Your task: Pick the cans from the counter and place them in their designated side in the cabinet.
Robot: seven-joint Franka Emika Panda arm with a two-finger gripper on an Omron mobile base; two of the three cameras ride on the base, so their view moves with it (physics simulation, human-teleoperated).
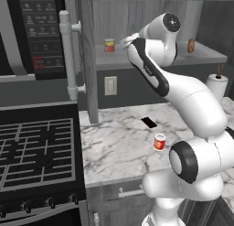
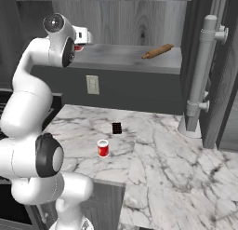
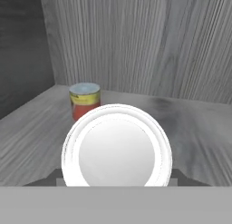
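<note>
Can (image 3: 117, 153) sits clamped in the gripper (image 3: 117, 180), pale top facing the hand camera, held over the cabinet shelf (image 1: 201, 56) near its left end. Banded can (image 1: 109, 45) stands upright just beyond it by the upright wood panel. Second can (image 1: 159, 142) upright on the counter (image 1: 114, 147), right of the black mark.

A pale round can top (image 3: 117, 148) sits close at the near edge, seen end-on with a bright white rim, flanked low on both sides by the dark tips of the claw. Just beyond it to the left, 1 red can with a yellow band (image 3: 84, 99) stands upright on the grey shelf (image 3: 199, 128), near the corner where wood-grain back wall (image 3: 149, 41) meets the darker left panel (image 3: 22, 51).
</note>
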